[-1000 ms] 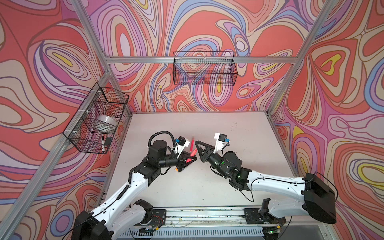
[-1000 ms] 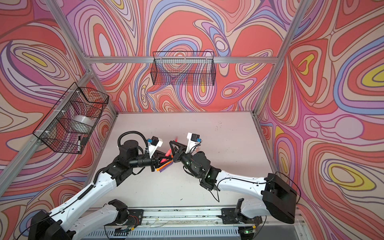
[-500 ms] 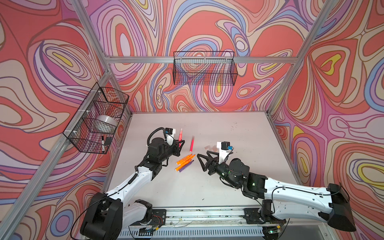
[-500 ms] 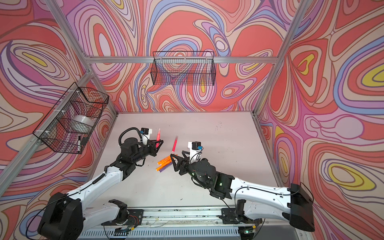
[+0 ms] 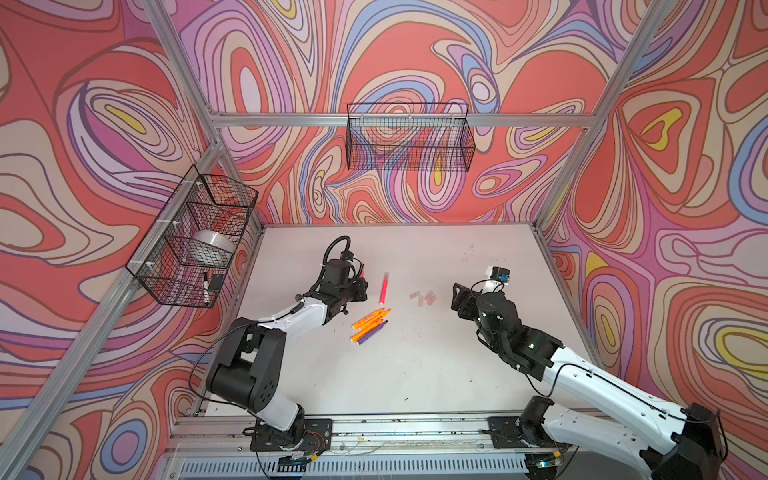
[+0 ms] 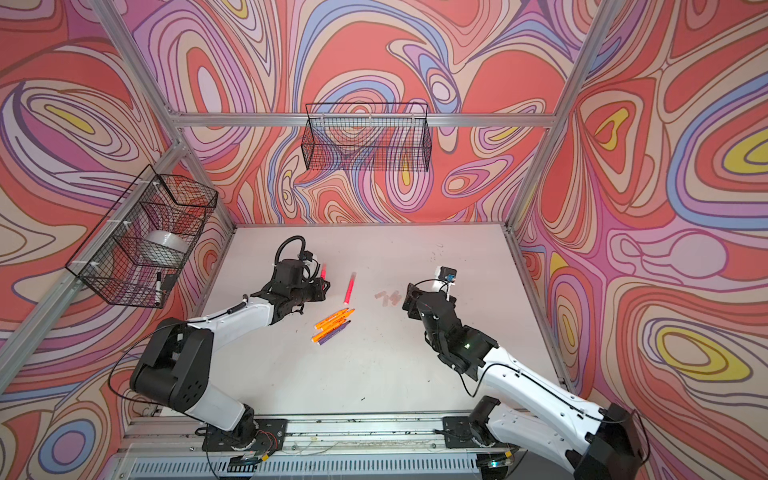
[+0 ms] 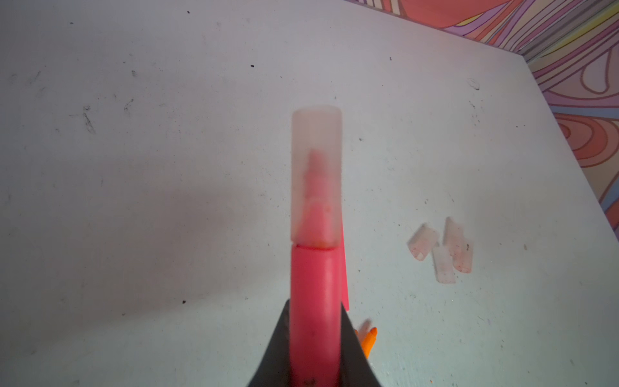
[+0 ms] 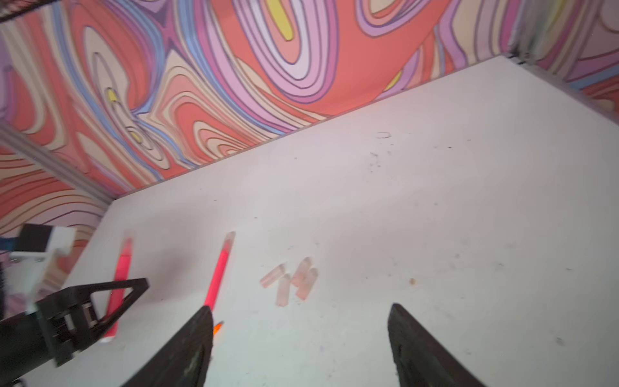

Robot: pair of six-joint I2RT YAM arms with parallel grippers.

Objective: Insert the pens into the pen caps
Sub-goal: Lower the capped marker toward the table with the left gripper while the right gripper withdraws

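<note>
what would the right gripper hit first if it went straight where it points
Probably the loose pen caps on the table, lying just ahead of the open right gripper; its height above them is unclear.

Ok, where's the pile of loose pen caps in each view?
Top view: loose pen caps mid-table, right of lying pink pen.
Top view: same place.
Left wrist: off beside held pink pen.
Right wrist: just ahead of right gripper.
Landmark: lying pink pen, a sliver in left wrist.
</note>
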